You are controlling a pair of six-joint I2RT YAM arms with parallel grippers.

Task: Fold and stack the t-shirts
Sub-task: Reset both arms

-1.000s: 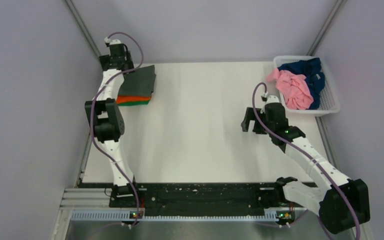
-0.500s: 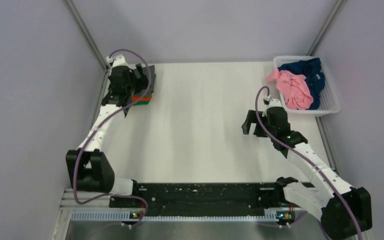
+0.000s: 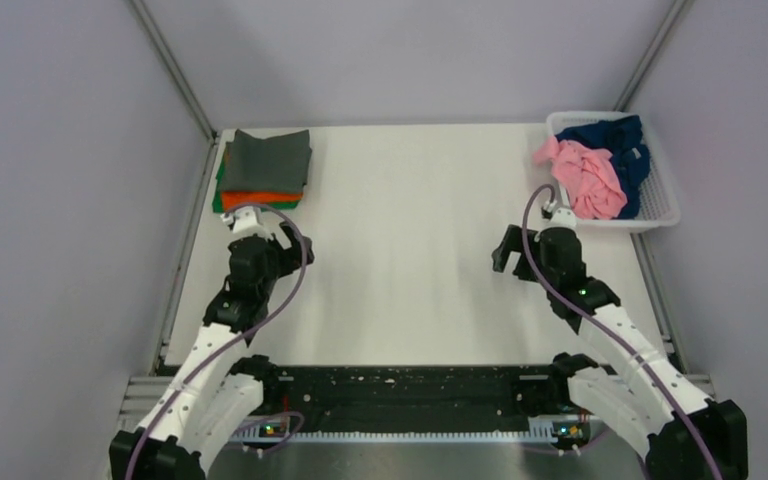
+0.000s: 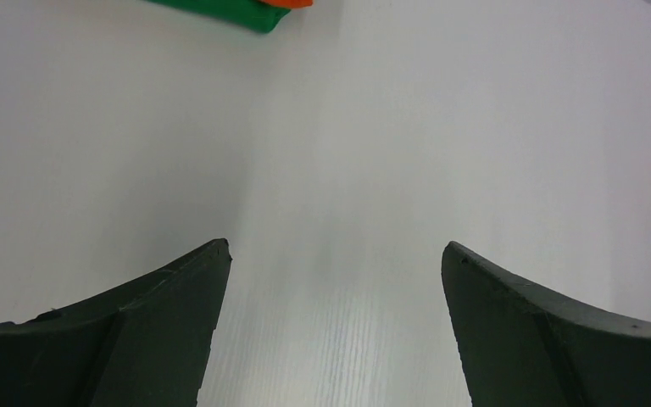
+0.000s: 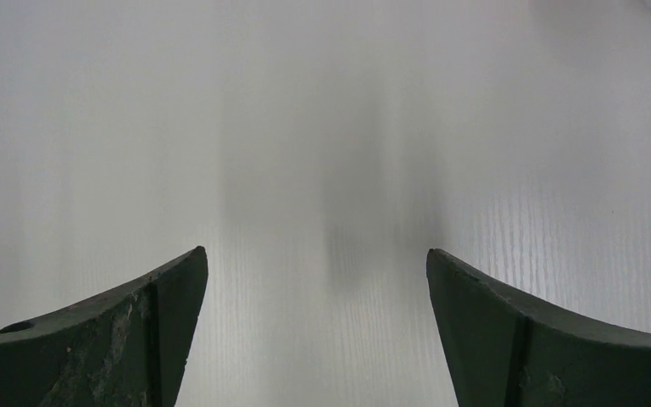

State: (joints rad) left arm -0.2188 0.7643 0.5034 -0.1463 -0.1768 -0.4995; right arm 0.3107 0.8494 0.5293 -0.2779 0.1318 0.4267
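A stack of folded t-shirts lies at the table's far left: a dark grey shirt point(image 3: 272, 160) on top, an orange one point(image 3: 256, 199) and a green one point(image 3: 219, 195) under it. Its green point(image 4: 237, 13) and orange corners show at the top of the left wrist view. A crumpled pink shirt point(image 3: 590, 178) and a navy shirt point(image 3: 620, 136) lie in the white basket point(image 3: 660, 212). My left gripper point(image 3: 282, 243) is open and empty over bare table, just in front of the stack; it also shows in the left wrist view point(image 4: 335, 248). My right gripper point(image 3: 513, 250) is open and empty, left of the basket; it also shows in the right wrist view point(image 5: 315, 251).
The white table point(image 3: 410, 230) is walled at the left, back and right. A black rail point(image 3: 410, 385) with the arm bases runs along the near edge.
My left arm has pulled back from the stack toward the near edge, leaving the grey shirt on top. My right gripper has shifted slightly right and nearer.
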